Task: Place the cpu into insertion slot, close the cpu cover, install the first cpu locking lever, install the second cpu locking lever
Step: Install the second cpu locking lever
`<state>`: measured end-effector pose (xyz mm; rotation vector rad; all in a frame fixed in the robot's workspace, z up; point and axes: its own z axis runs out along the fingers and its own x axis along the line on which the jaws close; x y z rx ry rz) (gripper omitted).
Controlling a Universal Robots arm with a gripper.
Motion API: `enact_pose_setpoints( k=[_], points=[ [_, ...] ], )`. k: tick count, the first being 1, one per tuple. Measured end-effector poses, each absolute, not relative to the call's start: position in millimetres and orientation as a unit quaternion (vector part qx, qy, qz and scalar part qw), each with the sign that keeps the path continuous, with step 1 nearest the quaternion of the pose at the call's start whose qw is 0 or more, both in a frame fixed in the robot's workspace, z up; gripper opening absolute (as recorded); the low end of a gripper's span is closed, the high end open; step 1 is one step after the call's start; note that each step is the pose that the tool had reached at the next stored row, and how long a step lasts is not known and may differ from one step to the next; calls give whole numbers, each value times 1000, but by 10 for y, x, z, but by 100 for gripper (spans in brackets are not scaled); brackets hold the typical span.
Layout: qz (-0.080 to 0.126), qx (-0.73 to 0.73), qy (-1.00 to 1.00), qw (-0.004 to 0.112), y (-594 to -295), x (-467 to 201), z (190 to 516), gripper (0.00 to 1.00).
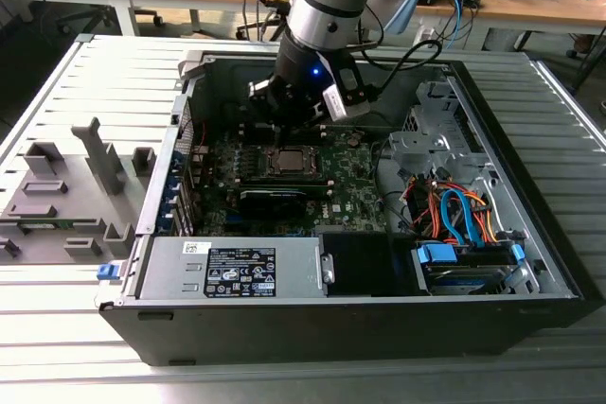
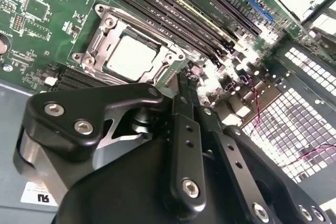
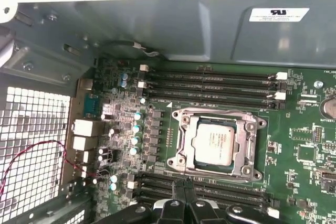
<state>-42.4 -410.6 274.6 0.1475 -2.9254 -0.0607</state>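
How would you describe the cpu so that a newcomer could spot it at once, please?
Inside the open computer case lies a green motherboard. Near its middle, between black memory slots, a metal cpu cover frames the cpu: the only flat, pale silver square there.

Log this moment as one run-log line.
cpu: seated in slot | cover: closed over cpu | gripper: shut, empty, above board beside socket

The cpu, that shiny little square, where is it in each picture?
Exterior view: the cpu sits mid-board, just below the hand.
Second wrist view: cpu inside the cpu cover.
First wrist view: cpu framed by it.
Shared landmark: the long black memory slots beside it.
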Motion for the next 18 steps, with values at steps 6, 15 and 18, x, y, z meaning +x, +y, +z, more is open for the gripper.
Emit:
enact_pose_setpoints(
  k=[6,15,18],
  points=[
    [-18,51,-997,59,-4106,-423,2744,11],
    [-14,52,-998,-15,-4106,-424,2741,11],
    [-14,52,-998,-28,-4106,-424,2740,11]
  ],
)
